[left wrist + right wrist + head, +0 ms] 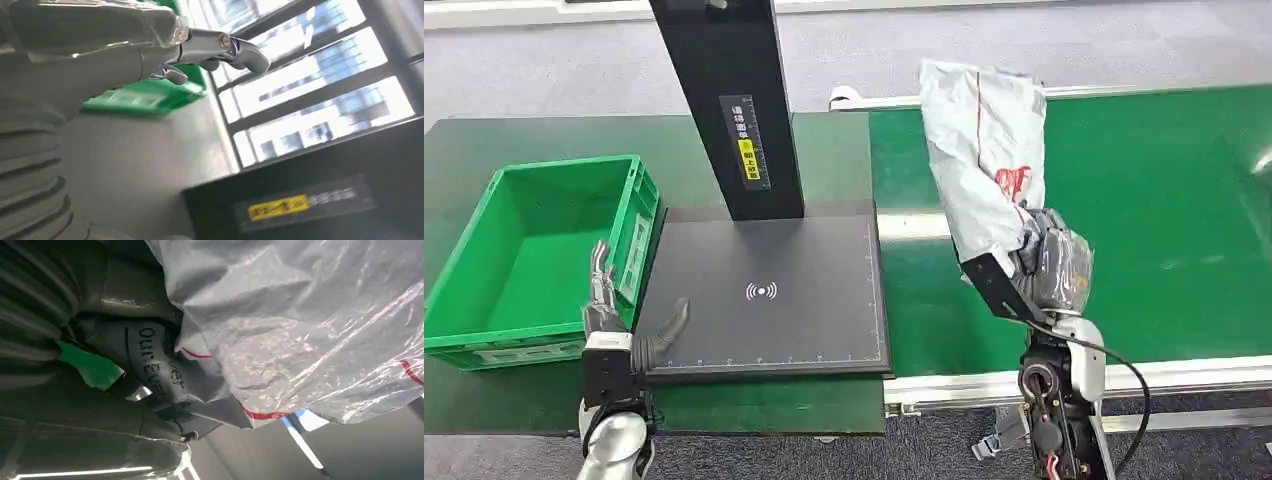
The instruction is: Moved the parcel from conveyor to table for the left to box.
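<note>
Parcel (984, 150) gripped by right hand (1049, 262), raised over green conveyor (1164, 220).

Grey plastic bag with red print is held by its lower end, the rest standing up toward 12 o'clock; in the right wrist view the crinkled parcel (300, 325) is seen pressed against the hand (125, 360). Left hand (609, 305) is released, fingers apart, nothing held, poised at 9 o'clock of the black pad (769, 295), between the pad and the green crate (634, 215). Black post (729, 100) stands at the pad's 12 o'clock. Left fingers (220, 47) are seen spread before the crate (145, 97).
</note>
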You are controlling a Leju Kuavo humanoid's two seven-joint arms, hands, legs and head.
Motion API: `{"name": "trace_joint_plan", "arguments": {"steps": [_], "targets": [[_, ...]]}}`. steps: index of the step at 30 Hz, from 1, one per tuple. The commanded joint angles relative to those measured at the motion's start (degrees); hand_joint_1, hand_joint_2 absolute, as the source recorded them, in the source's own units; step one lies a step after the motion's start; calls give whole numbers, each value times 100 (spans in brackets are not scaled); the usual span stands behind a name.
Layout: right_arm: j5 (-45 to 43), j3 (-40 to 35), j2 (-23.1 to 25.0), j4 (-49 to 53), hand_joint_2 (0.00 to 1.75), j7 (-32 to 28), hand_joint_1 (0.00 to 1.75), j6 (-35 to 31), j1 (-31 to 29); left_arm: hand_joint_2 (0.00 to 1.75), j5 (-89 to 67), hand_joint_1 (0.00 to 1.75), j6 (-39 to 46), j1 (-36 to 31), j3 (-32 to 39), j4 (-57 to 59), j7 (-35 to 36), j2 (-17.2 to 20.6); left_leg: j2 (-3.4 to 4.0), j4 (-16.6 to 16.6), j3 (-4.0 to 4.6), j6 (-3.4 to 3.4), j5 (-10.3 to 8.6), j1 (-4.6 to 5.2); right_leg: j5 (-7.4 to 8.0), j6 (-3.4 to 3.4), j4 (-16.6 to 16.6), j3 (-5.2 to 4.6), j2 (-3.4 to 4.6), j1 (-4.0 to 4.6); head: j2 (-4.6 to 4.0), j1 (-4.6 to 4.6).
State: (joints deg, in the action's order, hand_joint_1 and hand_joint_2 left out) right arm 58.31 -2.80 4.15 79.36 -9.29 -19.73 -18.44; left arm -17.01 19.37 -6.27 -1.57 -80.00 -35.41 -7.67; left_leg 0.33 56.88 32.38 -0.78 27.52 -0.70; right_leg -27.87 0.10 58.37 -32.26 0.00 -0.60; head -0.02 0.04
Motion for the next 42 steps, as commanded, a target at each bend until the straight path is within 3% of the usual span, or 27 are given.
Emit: {"name": "trace_joint_plan", "arguments": {"steps": [1, 6, 8, 12, 15, 20, 26, 42], "targets": [[-51, -758, -377, 111, 175, 116, 175, 69, -722, 175, -90, 0, -14, -298, 201, 68, 48, 256, 0, -1, 7, 1, -10, 0, 6, -2, -1, -9, 2, 0, 0, 0], [-85, -797, -425, 136, 175, 108, 175, 59, -692, 175, -118, 0, -18, -300, 181, 74, 34, 252, 0, -1, 5, 4, -8, 0, 5, 1, -4, -3, 5, 1, 0, 0], [-277, -1162, -448, -107, 175, -10, 175, 346, -1026, 175, -213, 0, 85, -436, 256, 162, 63, 354, -2, 1, 5, 1, -7, 2, 2, 0, 2, -4, 3, -1, 0, 0], [-824, -2133, 76, -1014, 175, -85, 175, 1149, -1711, 175, -117, 0, -73, -496, 694, 90, 251, 544, 42, 3, 16, -2, -9, 3, 16, -5, 11, -29, 47, -1, 2, 2], [-1110, -2741, 411, -1628, 175, -72, 175, 1197, -1733, 175, 70, 0, -379, -383, 899, 110, 267, 612, 64, -16, -7, -7, -9, -2, 22, -13, -2, -14, 65, 4, 0, 2], [-1729, -3304, 674, -2628, 175, -232, 175, 1181, -1531, 175, 59, 0, -485, -215, 1116, 71, 228, 517, 27, -13, -19, -9, -8, -18, 6, -8, -3, 10, 28, 19, 2, 0], [-2311, -3627, 863, -2980, 175, -431, 175, 1487, -1165, 175, 2, 0, -715, 64, 1334, -331, 315, 383, 10, -14, -6, -7, -9, -20, 3, -7, -8, 8, 13, 22, 2, 4], [-2363, -3653, 874, -2971, 175, -432, 175, 1524, -1206, 175, -7, 0, -730, 56, 1344, -309, 321, 355, -5, -7, 9, -7, -11, -16, 1, -6, -2, -5, 2, 17, 0, 2]]}}
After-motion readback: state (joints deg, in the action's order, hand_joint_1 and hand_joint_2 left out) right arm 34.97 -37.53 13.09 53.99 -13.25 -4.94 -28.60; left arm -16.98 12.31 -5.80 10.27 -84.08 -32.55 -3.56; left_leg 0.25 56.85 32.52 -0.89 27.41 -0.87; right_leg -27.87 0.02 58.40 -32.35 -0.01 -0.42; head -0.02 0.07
